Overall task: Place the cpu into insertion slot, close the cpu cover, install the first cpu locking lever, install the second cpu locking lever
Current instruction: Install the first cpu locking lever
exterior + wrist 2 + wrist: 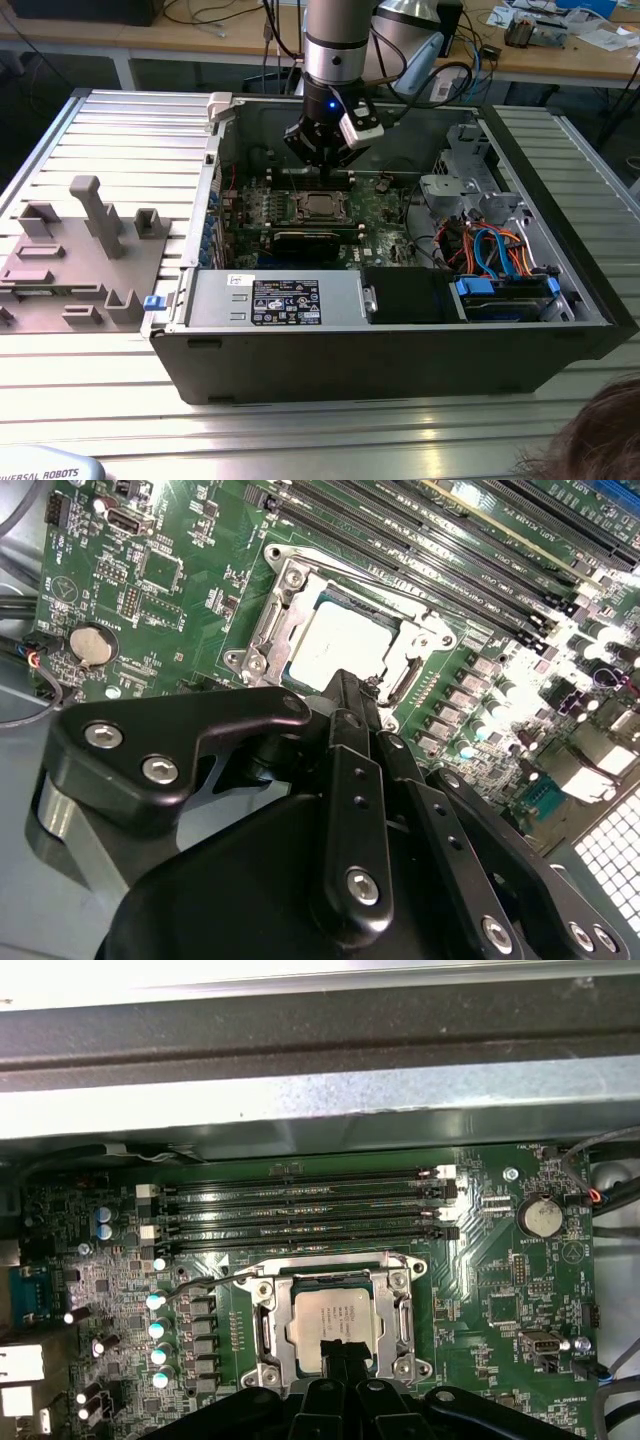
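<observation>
Black gripper (345, 685) linkage lies nearest the lens in the second wrist view, its fingers pressed together into one narrow tip with nothing between them. That tip hangs clear above the cpu (345, 645), not touching it.

The cpu lies flat inside the insertion slot (262, 640), shiny face up. Being square, it has no long axis, and its edges run parallel to the socket rim. The cpu cover (335, 1322) lies down flat around the chip, framing it through its window. A thin wire lever (330, 1257) runs along the socket side facing the long black memory slots (300, 1205).

The first wrist view adds the coin battery (541, 1216) and the grey case wall (320, 1100) beyond the slots.

The exterior view alone shows the whole open computer case (590, 300) lying on a ribbed metal table (120, 130). It holds the green board (380, 215), a power supply (275, 300) and orange and blue cables (495, 250). A grey fixture block (90, 250) stands on the table well apart, at the exterior view's left.
</observation>
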Motion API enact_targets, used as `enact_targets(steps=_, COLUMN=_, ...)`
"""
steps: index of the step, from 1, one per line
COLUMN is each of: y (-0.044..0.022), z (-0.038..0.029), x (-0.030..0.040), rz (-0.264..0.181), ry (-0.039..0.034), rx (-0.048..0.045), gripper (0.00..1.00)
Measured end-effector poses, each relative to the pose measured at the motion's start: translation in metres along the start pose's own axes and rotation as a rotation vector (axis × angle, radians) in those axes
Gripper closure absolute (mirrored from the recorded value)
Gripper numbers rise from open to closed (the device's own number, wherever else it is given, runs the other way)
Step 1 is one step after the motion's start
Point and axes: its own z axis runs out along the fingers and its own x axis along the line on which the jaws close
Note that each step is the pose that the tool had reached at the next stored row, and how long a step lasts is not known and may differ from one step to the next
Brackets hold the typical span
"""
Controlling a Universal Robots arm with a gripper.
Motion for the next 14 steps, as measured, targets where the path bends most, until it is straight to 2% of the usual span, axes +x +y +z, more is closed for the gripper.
enact_targets(steps=14, y=0.0, z=0.0, x=0.0, rz=-0.011, ry=-0.0004, rx=-0.0002, gripper=0.89)
